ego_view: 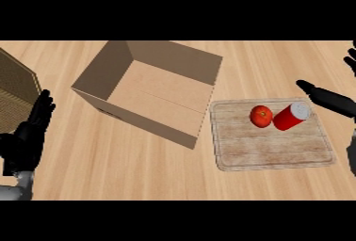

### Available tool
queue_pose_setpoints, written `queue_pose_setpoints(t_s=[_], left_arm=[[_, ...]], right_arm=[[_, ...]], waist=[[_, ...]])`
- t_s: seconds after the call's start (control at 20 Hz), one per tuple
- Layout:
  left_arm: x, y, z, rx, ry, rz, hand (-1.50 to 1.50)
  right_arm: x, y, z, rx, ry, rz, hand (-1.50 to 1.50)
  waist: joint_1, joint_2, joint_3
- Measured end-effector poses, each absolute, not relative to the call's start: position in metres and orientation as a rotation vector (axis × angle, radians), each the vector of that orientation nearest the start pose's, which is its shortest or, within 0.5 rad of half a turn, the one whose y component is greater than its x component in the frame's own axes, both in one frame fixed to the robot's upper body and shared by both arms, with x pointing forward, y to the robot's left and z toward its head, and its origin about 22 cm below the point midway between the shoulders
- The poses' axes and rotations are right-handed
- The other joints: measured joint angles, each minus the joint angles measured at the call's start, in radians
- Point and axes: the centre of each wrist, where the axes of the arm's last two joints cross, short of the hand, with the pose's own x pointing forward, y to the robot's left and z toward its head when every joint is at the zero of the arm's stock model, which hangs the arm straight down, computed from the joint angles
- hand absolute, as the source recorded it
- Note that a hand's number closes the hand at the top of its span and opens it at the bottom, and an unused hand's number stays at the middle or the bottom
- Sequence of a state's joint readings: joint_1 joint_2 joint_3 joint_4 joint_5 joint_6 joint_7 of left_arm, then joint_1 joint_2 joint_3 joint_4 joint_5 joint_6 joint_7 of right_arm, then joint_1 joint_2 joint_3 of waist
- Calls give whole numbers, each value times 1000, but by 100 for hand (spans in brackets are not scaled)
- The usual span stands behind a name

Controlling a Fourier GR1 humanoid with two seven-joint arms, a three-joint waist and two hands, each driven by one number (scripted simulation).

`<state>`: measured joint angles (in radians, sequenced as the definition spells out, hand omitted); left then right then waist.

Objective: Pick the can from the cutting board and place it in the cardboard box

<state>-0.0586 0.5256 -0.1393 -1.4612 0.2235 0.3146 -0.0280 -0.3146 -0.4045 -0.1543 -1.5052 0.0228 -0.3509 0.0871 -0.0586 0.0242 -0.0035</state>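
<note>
A red can [290, 116] with a silver top stands tilted on the wooden cutting board [271, 150], close to its far right corner. To the board's left the open cardboard box [149, 89] has nothing inside. My right hand [330, 100] comes in from the right edge, open, its thumb stretched toward the can and a short way right of it, not touching. More of its fingers show at the upper right edge. My left hand [28, 134] rests open at the left edge, fingers up.
A red tomato [261, 116] sits on the board right beside the can's left side. A brown woven object [15, 89] stands at the far left, behind my left hand. The wooden counter [139, 169] stretches in front of the box.
</note>
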Motion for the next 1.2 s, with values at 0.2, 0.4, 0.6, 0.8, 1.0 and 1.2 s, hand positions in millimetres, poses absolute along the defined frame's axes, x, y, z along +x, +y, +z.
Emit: queue_pose_setpoints(t_s=[0.2,0.4,0.6,0.8,1.0,1.2], left_arm=[[248,314,15,398,-1486,-143,0],[245,297,14,391,-1462,-177,0],[242,293,8,391,-1451,-186,0],[240,295,7,399,-1445,-194,0],[239,289,8,386,-1441,-204,0],[240,291,7,386,-1443,-204,0]], right_arm=[[301,-346,83,-890,-1696,-426,-150],[292,-357,64,-1043,-1609,-395,-150],[276,-375,59,-1123,-1435,-187,-150],[271,-385,75,-1106,-1247,31,-150],[275,-379,92,-1024,-1039,223,-150],[283,-361,112,-923,-878,344,-150]], waist=[[25,-9,4],[45,-19,4],[48,-24,1],[51,-27,-1],[58,-28,-1],[61,-27,0]])
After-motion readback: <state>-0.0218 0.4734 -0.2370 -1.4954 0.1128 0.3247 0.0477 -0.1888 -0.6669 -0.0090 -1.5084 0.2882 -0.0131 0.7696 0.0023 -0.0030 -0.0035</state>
